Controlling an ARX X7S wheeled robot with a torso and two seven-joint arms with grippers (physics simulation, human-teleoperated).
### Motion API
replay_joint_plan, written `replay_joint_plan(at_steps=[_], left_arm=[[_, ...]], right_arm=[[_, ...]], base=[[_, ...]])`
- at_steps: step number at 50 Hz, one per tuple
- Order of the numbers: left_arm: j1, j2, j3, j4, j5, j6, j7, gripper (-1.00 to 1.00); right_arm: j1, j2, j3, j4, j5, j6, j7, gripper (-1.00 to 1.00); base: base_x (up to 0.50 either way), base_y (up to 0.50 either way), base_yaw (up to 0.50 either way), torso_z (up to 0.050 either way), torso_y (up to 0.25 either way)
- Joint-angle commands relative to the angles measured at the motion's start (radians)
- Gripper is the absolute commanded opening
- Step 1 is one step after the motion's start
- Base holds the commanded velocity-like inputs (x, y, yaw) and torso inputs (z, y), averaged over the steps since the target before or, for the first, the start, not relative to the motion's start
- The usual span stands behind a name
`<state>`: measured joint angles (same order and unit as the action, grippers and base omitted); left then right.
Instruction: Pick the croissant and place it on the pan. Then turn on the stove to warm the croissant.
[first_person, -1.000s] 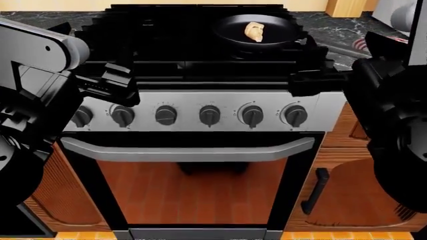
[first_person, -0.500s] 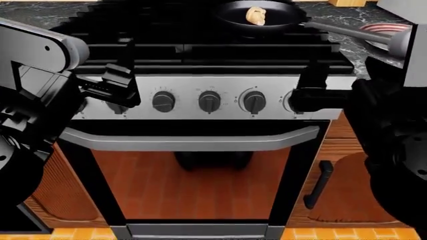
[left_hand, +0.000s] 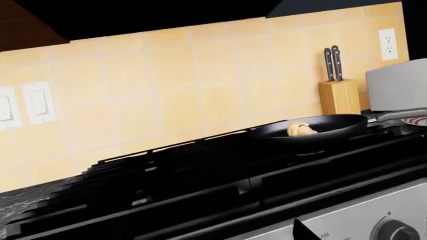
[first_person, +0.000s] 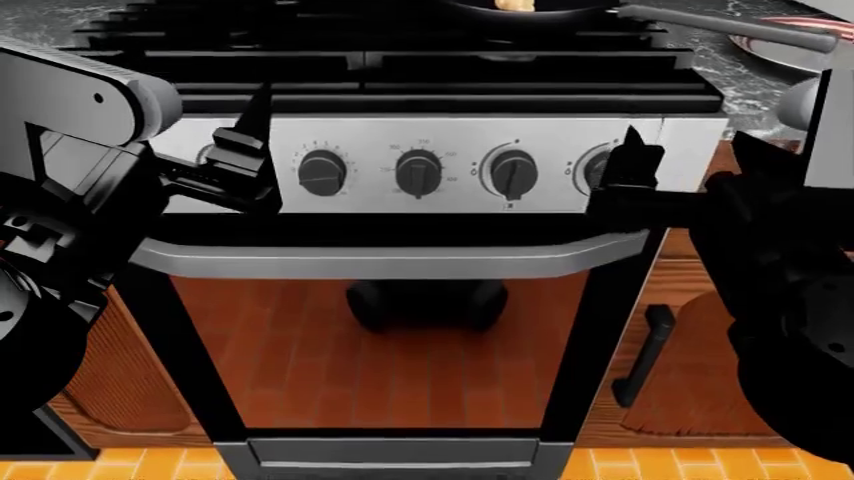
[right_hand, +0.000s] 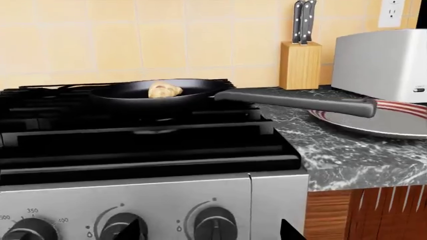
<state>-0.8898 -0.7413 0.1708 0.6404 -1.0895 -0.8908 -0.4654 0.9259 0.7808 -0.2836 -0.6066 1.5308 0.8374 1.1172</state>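
The croissant (right_hand: 165, 90) lies in the black pan (right_hand: 133, 94) on the stove's (first_person: 441, 95) back right burner; in the head view only the pan's front rim (first_person: 534, 6) and long handle (first_person: 727, 27) show at the top edge. My right gripper (right_hand: 210, 232) is open, level with the knob panel, its fingertips (right_hand: 290, 231) on either side of the rightmost knob (right_hand: 213, 222). That gripper (first_person: 627, 165) partly covers this knob in the head view. My left gripper (first_person: 247, 145) hangs open and empty before the panel's left end; the left wrist view shows one fingertip (left_hand: 303, 232).
Right of the stove, on the dark marble counter (right_hand: 347, 155), are a grey plate with a red-striped rim (right_hand: 393, 122), a silver toaster (right_hand: 383, 62) and a knife block (right_hand: 300, 62). The silver oven handle (first_person: 387, 262) juts out below the knobs (first_person: 418, 172). Wooden cabinets flank the oven.
The head view has sunk, so the stove top slides up and the pan nearly leaves the frame. My right gripper has come down in front of the rightmost knob. The left gripper holds its place.
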Motion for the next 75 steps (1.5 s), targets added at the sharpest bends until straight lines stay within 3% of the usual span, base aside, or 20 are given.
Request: replay_joint_plan(at_steps=[1, 24, 50, 75], left_arm=[[-0.002, -0.002, 0.002, -0.001, -0.003, -0.001, -0.002, 1.0], [-0.002, -0.005, 0.007, 0.0, 0.0, 0.007, 0.001, 1.0], [0.007, -0.005, 0.006, -0.004, 0.003, 0.035, 0.027, 1.0], [0.01, -0.003, 0.002, -0.004, 0.0, 0.039, 0.003, 1.0]], right_arm=[[-0.012, 0.005, 0.001, 0.008, -0.01, -0.006, -0.01, 1.0], [0.002, 0.013, -0.013, 0.035, -0.025, 0.005, -0.044, 1.0], [0.045, 0.037, -0.071, 0.163, -0.041, 0.073, -0.174, 1.0], [0.101, -0.016, -0.135, 0.297, -0.137, 0.079, -0.264, 1.0]], base=[[0.0, 0.0, 0.0, -0.05, 0.0], [0.0, 0.0, 0.0, -0.05, 0.0], [0.0, 0.0, 0.0, 0.0, 0.0], [0.0, 0.0, 0.0, 0.0, 0.0]])
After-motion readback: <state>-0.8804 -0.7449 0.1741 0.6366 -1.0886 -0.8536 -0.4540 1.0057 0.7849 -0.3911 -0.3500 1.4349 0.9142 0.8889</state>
